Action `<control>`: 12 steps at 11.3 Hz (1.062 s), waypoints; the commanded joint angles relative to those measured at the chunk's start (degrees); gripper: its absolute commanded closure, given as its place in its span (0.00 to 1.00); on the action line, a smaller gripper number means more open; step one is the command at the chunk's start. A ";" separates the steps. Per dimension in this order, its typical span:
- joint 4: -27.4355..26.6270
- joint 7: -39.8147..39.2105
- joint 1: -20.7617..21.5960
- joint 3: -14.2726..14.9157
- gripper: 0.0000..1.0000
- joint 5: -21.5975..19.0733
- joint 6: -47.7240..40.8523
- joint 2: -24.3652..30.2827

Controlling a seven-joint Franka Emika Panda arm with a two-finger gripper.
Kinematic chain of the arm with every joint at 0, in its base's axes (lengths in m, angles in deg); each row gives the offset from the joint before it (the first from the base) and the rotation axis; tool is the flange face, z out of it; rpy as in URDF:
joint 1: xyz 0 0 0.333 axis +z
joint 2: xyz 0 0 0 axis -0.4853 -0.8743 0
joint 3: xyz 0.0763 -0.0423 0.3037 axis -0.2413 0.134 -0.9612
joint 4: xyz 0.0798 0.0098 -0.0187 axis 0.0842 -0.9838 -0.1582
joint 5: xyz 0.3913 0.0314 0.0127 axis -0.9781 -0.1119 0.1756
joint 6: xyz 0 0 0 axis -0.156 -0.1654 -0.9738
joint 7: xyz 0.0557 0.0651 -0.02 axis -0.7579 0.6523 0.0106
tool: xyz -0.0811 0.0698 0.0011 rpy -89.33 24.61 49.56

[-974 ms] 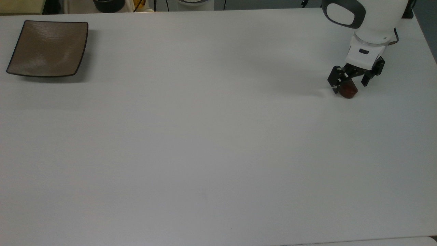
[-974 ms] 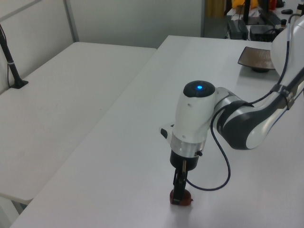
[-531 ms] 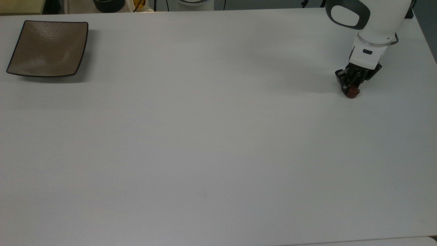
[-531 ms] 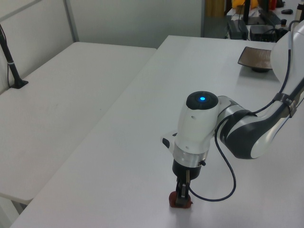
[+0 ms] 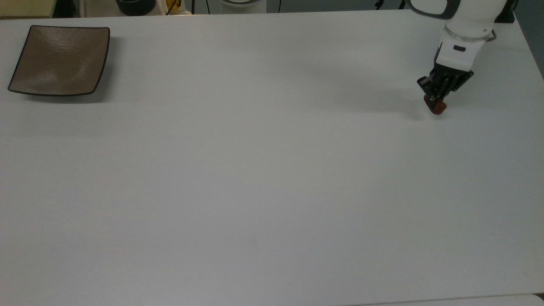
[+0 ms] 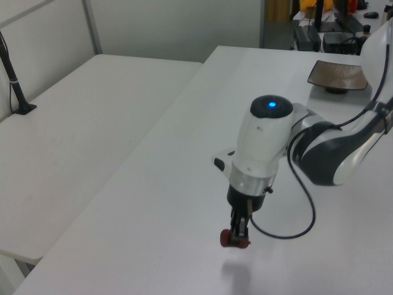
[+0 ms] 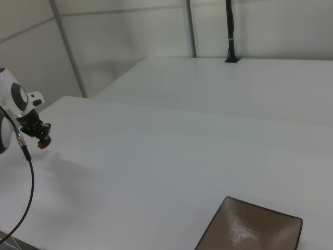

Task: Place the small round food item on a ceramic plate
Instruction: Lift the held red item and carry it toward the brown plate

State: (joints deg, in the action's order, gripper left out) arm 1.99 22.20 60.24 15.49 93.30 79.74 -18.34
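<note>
My gripper (image 5: pixel 436 102) is shut on the small round food item (image 5: pixel 437 108), a glossy dark reddish-brown lump, at the top view's far right. In the left view the small round food item (image 6: pixel 236 239) hangs just above the white table under my gripper (image 6: pixel 239 231), with its shadow below. The right view shows my gripper (image 7: pixel 41 138) at its left edge holding the small round food item (image 7: pixel 42 143). The ceramic plate (image 5: pixel 59 59), square and taupe-brown with a dark rim, sits empty at the top view's far left, far from my gripper. The ceramic plate (image 6: pixel 336 75) lies at the left view's upper right, and the ceramic plate (image 7: pixel 255 232) at the right view's bottom.
The white table (image 5: pixel 255 170) stretches wide between the gripper and the plate. A second white table (image 6: pixel 80 123) stands alongside in the left view. A black cable (image 6: pixel 295 215) loops from the arm near the wrist. Dark containers (image 5: pixel 136 6) sit beyond the table's far edge.
The gripper closed on the food item and has lifted it off the table. The arm rose and shifted slightly toward the top view's upper edge.
</note>
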 commanded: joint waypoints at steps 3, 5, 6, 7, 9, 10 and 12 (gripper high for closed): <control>-20.00 -13.19 -10.87 -0.11 0.91 -0.32 -14.66 23.26; -19.92 -20.19 -16.86 0.50 0.91 -1.02 -24.26 27.75; -19.75 -24.67 -19.40 1.38 0.91 -1.03 -28.74 29.08; -19.66 -28.98 -20.65 3.65 0.91 -0.94 -32.44 30.14; -19.74 -38.38 -22.23 11.54 0.91 -0.94 -35.02 32.51; -19.83 -43.13 -23.37 15.50 0.91 -0.77 -34.50 32.96; -20.18 -51.39 -27.76 21.66 0.91 -0.33 -29.44 32.96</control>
State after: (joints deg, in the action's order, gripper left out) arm -15.73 -20.48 35.96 31.16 93.22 45.26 12.73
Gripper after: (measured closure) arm 0.894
